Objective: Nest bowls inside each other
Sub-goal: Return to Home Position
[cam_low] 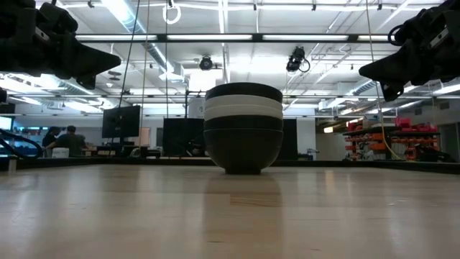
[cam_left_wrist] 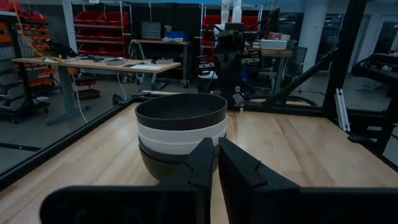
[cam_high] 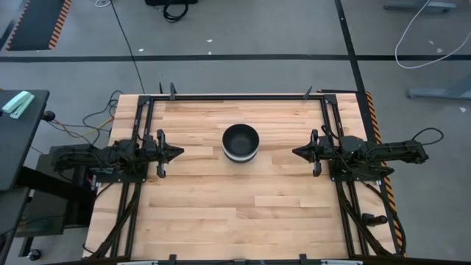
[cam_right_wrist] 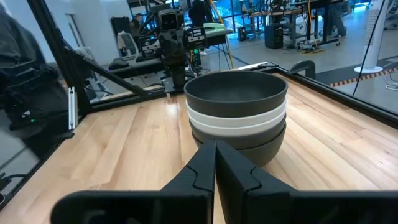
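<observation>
A stack of nested bowls (cam_high: 241, 142) stands by its base on the middle of the table, a black bowl on top, white rims below it and black bowls under those (cam_low: 243, 129). It shows near the middle of the left wrist view (cam_left_wrist: 181, 127) and the right wrist view (cam_right_wrist: 237, 109). My left gripper (cam_high: 179, 152) hovers shut above the table, left of the stack and well apart from it. My right gripper (cam_high: 296, 152) hovers shut to the stack's right, equally apart. Both point at the stack (cam_left_wrist: 215, 163) (cam_right_wrist: 216, 160).
A black frame (cam_high: 235, 96) runs along the table's far edge and both sides. Bare wood lies between the stack and each gripper and toward the near edge. Benches, racks and people show in the room beyond the table.
</observation>
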Tool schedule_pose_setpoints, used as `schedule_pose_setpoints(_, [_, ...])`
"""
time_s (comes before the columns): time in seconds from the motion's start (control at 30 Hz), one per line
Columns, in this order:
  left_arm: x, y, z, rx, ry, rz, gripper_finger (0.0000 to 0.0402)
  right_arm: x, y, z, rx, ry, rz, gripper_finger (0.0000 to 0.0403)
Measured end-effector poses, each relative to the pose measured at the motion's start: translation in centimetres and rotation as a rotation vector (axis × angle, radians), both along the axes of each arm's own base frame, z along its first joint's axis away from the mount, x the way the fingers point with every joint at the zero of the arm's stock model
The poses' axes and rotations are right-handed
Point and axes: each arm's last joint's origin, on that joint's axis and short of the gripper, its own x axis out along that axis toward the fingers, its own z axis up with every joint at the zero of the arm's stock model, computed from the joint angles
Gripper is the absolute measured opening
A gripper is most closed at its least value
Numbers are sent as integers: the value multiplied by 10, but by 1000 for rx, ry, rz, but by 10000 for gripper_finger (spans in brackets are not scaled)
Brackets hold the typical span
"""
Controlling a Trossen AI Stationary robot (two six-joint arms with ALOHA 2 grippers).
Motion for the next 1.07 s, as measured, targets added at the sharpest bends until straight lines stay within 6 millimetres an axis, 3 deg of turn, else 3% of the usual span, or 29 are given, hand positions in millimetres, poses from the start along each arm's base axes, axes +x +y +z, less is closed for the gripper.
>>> schedule_pose_setpoints(1.07, [0,0,0,0,0,0,35,0,0,0,0,0,0,18])
